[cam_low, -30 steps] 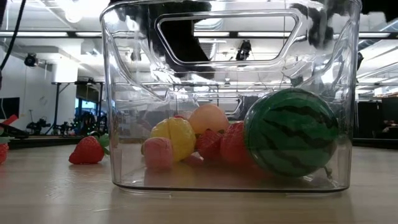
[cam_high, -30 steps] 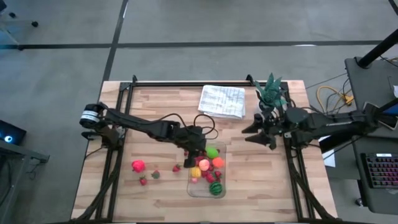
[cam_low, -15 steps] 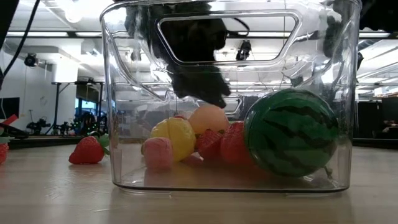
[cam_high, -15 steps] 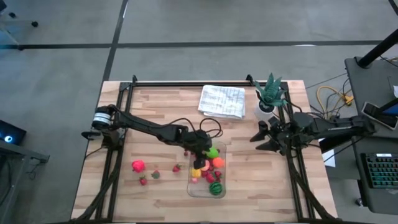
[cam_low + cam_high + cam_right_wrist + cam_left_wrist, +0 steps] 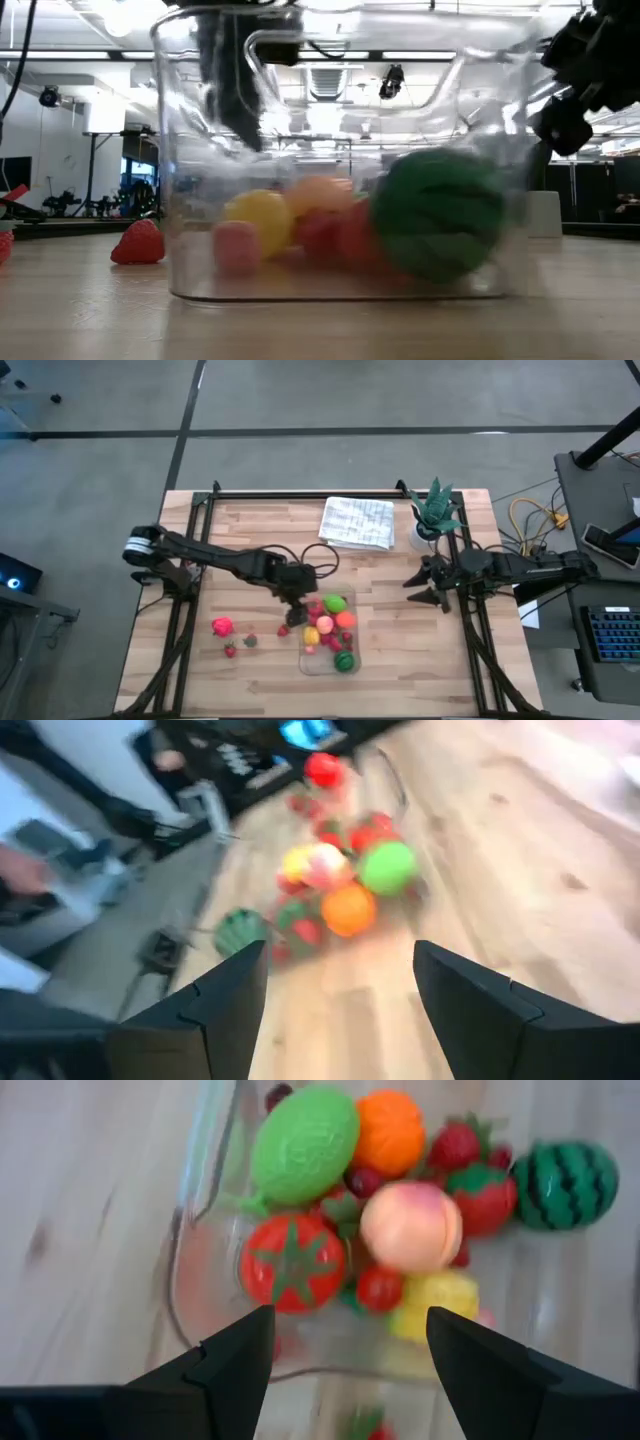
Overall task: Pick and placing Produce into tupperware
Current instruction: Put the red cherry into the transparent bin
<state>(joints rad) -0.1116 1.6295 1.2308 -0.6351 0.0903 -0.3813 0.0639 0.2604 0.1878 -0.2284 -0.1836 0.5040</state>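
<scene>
The clear tupperware [image 5: 318, 664] stands at the table's middle, near the front. It holds produce: a red tomato [image 5: 293, 1263], a lime-green fruit [image 5: 305, 1144], an orange [image 5: 388, 1132], a peach [image 5: 411, 1226], strawberries, a yellow fruit and a striped melon [image 5: 563, 1171]. Loose produce lies on the table to its left: a pink-red piece [image 5: 222, 626] and small red pieces [image 5: 283, 630]. My left gripper [image 5: 297, 598] [image 5: 345, 1320] hangs open over the tupperware's far-left corner, nothing between its fingers. My right gripper [image 5: 422, 588] [image 5: 340, 955] stands open at the table's right side, well away from the tupperware.
A stack of white papers lies at the far middle. A spiky green plant in a white pot [image 5: 433, 515] stands at the far right, just behind my right arm. Black frame rails run along the table's left and right sides.
My left gripper opened over the tupperware and drew back toward the table's left. A red tomato now lies among the produce inside. The tupperware has slid a little toward the table's left. My right gripper has sunk and drawn back toward the right edge.
</scene>
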